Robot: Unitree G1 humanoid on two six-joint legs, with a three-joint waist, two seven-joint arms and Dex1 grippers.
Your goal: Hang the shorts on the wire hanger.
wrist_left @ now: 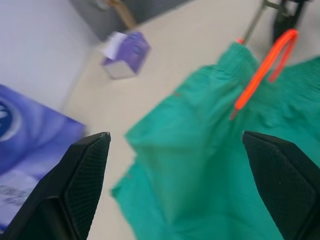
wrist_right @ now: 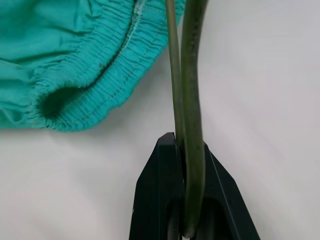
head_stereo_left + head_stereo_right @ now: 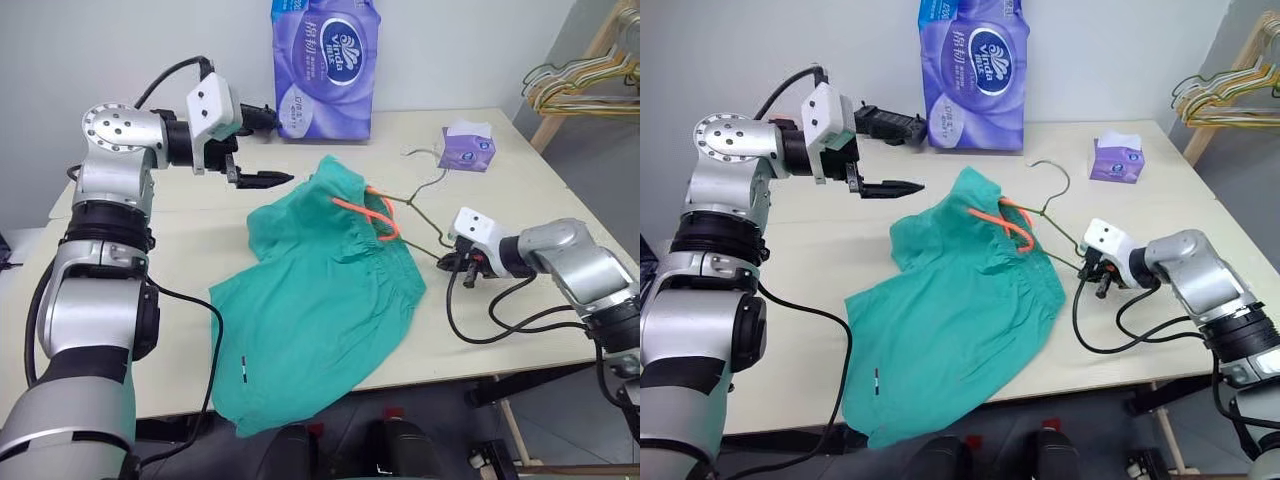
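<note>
Currently the shorts [image 3: 960, 300] lie spread on the table [image 3: 1140, 330], the wire hanger [image 3: 1045, 215] partly inside the waistband. Right gripper [image 3: 1092, 270] is clamped on the hanger's corner. Left gripper [image 3: 898, 155] hovers above, jaws apart.

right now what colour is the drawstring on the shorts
Bright orange drawstring, clearest in the left wrist view.

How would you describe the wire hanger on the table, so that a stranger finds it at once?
On the beige table, find the teal shorts. The wire hanger pokes out from their waistband, its corner pinched by the right gripper. It is one thin, dark olive wire, unlike the yellow hangers on the rack.
</note>
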